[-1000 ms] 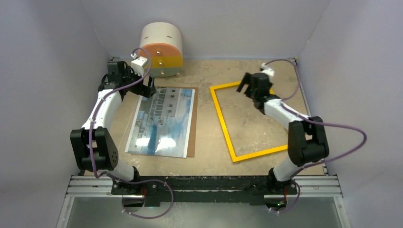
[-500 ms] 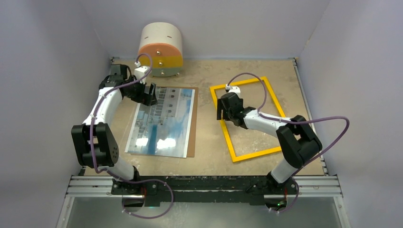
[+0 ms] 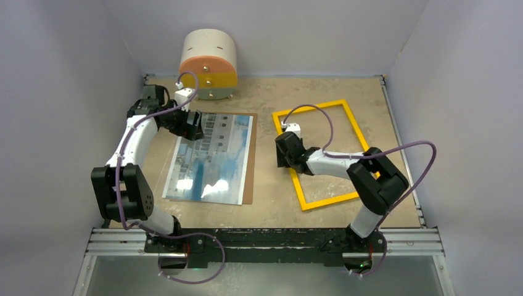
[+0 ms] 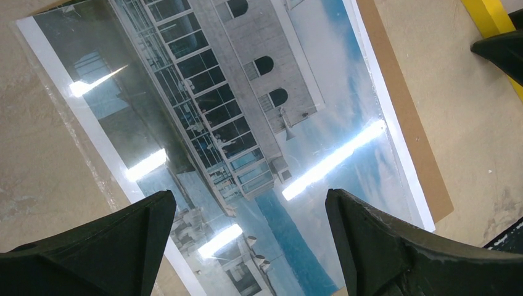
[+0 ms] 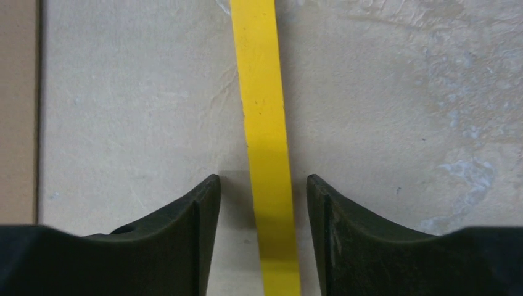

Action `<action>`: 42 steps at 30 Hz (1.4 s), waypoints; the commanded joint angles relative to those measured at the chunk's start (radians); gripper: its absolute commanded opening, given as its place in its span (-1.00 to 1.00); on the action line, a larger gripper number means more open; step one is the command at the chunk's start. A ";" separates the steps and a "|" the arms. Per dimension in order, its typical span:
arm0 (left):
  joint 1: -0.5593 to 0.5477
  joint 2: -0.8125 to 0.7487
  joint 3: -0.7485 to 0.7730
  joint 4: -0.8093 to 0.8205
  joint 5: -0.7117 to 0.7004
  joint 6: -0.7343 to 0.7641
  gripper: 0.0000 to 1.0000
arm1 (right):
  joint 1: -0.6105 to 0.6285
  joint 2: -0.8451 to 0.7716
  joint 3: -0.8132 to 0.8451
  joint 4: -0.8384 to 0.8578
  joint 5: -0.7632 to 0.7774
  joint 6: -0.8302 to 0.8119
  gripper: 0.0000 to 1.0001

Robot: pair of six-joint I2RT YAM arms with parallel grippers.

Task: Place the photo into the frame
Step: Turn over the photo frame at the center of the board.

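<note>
My right claw (image 5: pixel 262 185): spread, straddling the frame's (image 5: pixel 262 92) left rail, not touching.
My left claw (image 4: pixel 247 203): spread wide over the photo (image 4: pixel 247 92).
Photo: flat on brown board (image 4: pixel 404 111), left of the frame.

A robot lab booth: plain walls (image 3: pixel 469 92) box in a worn tabletop (image 3: pixel 266 185).
</note>
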 commanded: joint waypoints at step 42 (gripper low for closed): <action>0.006 -0.111 0.086 -0.064 0.131 -0.072 1.00 | -0.024 -0.138 0.719 -0.116 -0.546 0.638 -1.00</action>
